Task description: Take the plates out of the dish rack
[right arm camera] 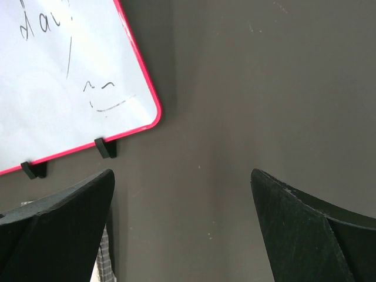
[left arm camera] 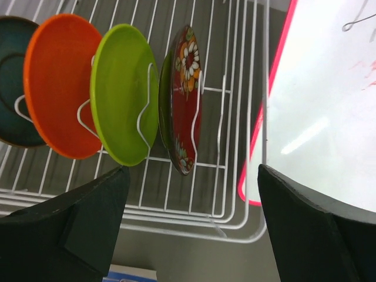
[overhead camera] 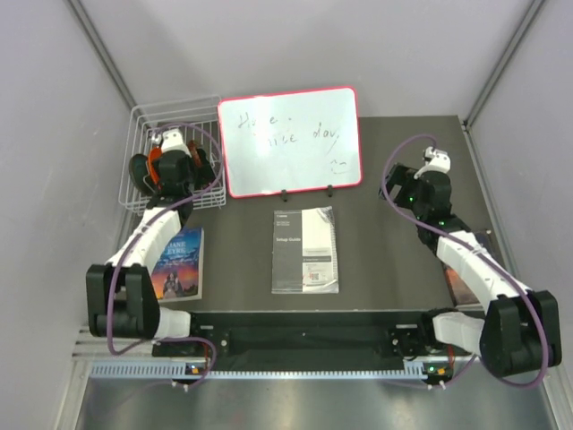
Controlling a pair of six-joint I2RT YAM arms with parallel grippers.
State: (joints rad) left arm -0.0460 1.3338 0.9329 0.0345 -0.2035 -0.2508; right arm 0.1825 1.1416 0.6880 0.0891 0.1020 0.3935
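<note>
Spread wide, both grippers, nothing held. Left gripper (left arm camera: 192, 176) above the near rim of the dish rack (overhead camera: 134, 170), black fingers apart from wire and plates alike. Right gripper (right arm camera: 181, 176) over bare table (overhead camera: 394, 260), near the lower right corner of the whiteboard (right arm camera: 59, 59) but apart from it.

Dark table, most of its right half bare, with free room up to the far and right edges. Red-framed whiteboard propped on two small black feet at far centre. White wire rack at the far left corner, its right side just beside the whiteboard's red frame; touching or not, cannot tell. Grey booklet (overhead camera: 304, 249) flat at centre, on the near side of the whiteboard. Paperback (overhead camera: 179, 264) flat beside the left arm, close to the near edge.

Plates upright on edge in the rack's slots, in one row:
- dark teal plate (left arm camera: 9, 88) farthest from the whiteboard
- orange plate (left arm camera: 56, 88)
- lime green plate (left arm camera: 120, 88)
- darker green plate (left arm camera: 164, 106), mostly hidden
- red flowered plate (left arm camera: 187, 100) nearest the whiteboard

Narrow gaps between neighbours. Bare stretch of wire between the red flowered plate and the rack's whiteboard-side wall.
</note>
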